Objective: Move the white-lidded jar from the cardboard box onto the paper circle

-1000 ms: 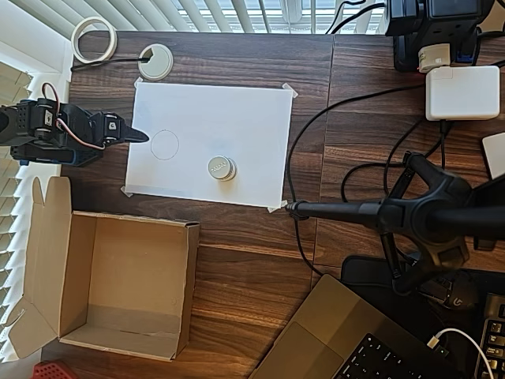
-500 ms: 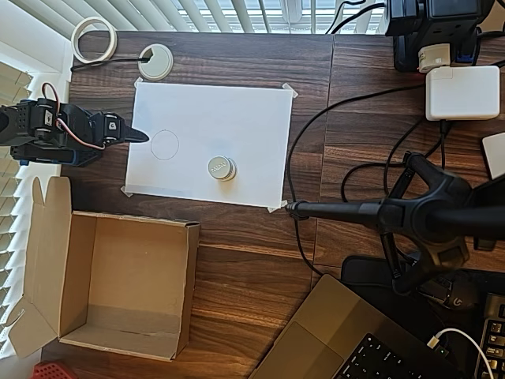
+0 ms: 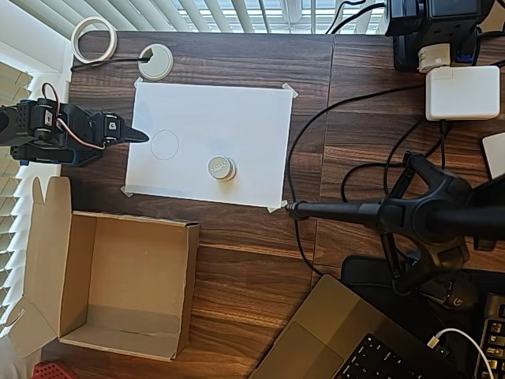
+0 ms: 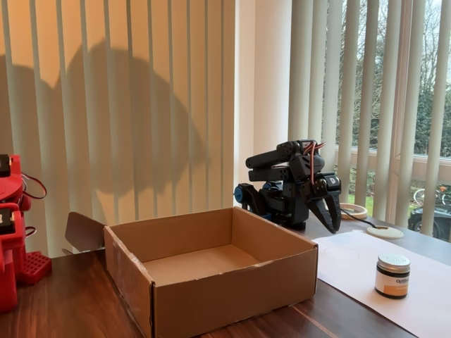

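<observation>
The white-lidded jar [image 3: 222,168] stands upright on the white paper sheet [image 3: 237,110], near the sheet's lower edge in the overhead view. The small paper circle [image 3: 165,144] is drawn to the jar's upper left and is bare. My gripper [image 3: 139,136] is shut on nothing, its tip at the sheet's left edge just left of the circle. In the fixed view the gripper [image 4: 331,220] points down behind the cardboard box [image 4: 232,296], and the jar [image 4: 392,276] stands to the right on the paper [image 4: 352,264]. The cardboard box [image 3: 192,284] lies open and empty below the sheet.
A white tape-roll ring [image 3: 94,39] and a white desk grommet [image 3: 155,61] lie above the sheet. A black stand [image 3: 418,213] with cables reaches in from the right toward the sheet's corner. A white power adapter [image 3: 461,92] and a laptop [image 3: 355,339] are on the right.
</observation>
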